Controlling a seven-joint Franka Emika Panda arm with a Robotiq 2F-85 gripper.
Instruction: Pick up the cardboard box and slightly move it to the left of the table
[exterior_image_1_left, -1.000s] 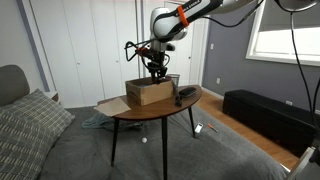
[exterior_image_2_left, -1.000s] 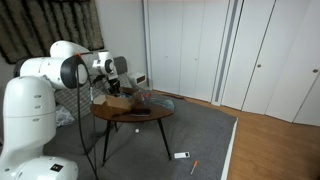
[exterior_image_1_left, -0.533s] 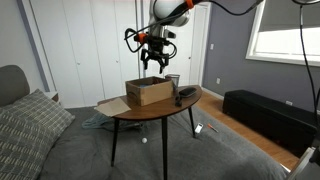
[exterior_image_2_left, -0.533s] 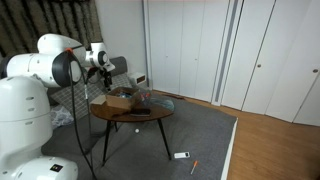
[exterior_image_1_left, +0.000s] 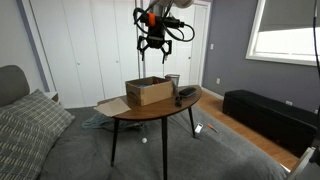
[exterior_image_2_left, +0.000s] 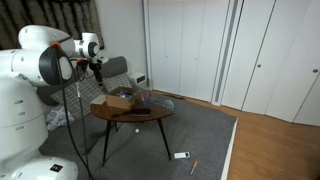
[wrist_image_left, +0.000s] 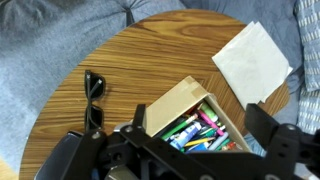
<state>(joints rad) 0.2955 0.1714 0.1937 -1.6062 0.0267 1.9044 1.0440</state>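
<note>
The cardboard box (exterior_image_1_left: 148, 92) stands on the wooden table (exterior_image_1_left: 150, 110), its top open. In the wrist view the cardboard box (wrist_image_left: 178, 108) is full of colourful markers. My gripper (exterior_image_1_left: 160, 44) hangs high above it, open and holding nothing. From the wrist, the gripper (wrist_image_left: 199, 120) looks straight down on the box, with one dark finger (wrist_image_left: 264, 124) at the right. In both exterior views the box (exterior_image_2_left: 118, 101) sits free on the table (exterior_image_2_left: 140, 114), well below the gripper (exterior_image_2_left: 97, 67).
Black sunglasses (wrist_image_left: 94, 100) lie on the tabletop (wrist_image_left: 150, 45) beside the box, seen as a dark object (exterior_image_1_left: 187, 95) in an exterior view. A white paper sheet (wrist_image_left: 250, 60) overhangs the table edge. A long black bench (exterior_image_1_left: 265, 112) stands by the wall. A sofa cushion (exterior_image_1_left: 30, 125) is close by.
The gripper has opened and moved up and sideways from the box to well above it. The box stays on the table where it was.
</note>
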